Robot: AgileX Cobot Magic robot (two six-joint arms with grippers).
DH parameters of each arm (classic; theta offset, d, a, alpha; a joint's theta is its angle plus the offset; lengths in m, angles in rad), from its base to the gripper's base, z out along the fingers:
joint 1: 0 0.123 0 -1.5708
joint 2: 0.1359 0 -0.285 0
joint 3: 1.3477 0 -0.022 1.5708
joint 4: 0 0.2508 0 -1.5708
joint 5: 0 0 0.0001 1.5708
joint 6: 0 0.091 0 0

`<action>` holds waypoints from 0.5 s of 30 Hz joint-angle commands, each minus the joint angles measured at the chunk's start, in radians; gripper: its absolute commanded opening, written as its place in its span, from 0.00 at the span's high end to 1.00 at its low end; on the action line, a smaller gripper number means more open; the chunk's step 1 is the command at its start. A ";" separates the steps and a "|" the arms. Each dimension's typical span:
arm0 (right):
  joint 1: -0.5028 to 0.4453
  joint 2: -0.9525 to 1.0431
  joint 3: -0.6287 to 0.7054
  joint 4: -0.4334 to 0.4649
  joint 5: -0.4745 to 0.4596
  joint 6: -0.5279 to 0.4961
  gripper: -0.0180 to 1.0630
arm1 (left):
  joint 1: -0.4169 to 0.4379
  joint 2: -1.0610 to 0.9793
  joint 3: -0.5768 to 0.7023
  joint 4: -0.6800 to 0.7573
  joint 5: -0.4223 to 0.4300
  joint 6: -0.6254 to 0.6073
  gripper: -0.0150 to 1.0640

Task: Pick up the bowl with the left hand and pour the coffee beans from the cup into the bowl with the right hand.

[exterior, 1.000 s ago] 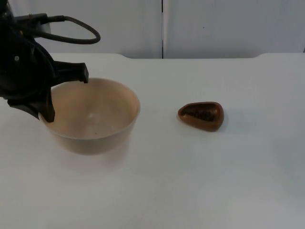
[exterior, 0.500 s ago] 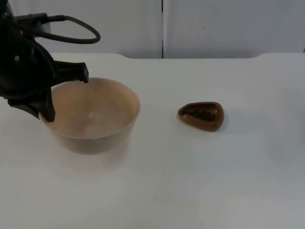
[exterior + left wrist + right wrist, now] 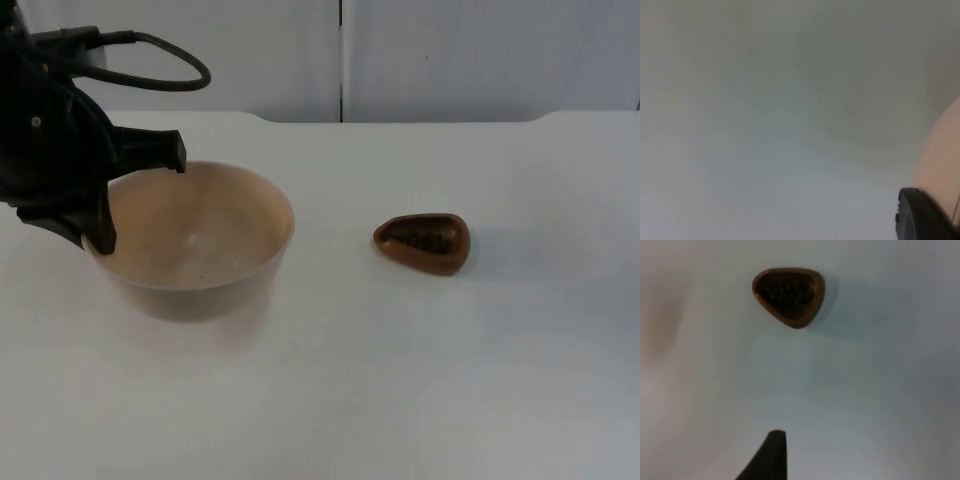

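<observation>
A beige bowl (image 3: 190,240) is held up above the white table at the left, and nothing lies in it. My left gripper (image 3: 140,198) is closed at the bowl's back-left rim. The bowl's outer wall (image 3: 941,155) lies close beside a black fingertip (image 3: 922,215) in the left wrist view. A small brown cup (image 3: 422,243) with dark coffee beans sits right of the table's middle. My right gripper (image 3: 773,455) hovers over bare table with the cup (image 3: 789,296) some way ahead of it.
The white table (image 3: 400,380) stretches wide in front of and to the right of the cup. A grey partition wall (image 3: 450,50) closes off the back edge.
</observation>
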 commanded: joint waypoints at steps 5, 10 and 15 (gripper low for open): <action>0.061 0.103 -0.060 0.001 0.023 0.048 0.01 | -0.001 -0.007 -0.005 -0.008 -0.012 -0.009 0.99; 0.109 0.225 -0.162 -0.028 0.065 0.104 0.01 | -0.001 -0.007 -0.005 -0.020 -0.012 -0.009 0.99; 0.122 0.338 -0.298 -0.060 0.162 0.161 0.01 | -0.001 -0.007 -0.005 -0.023 -0.012 -0.009 0.99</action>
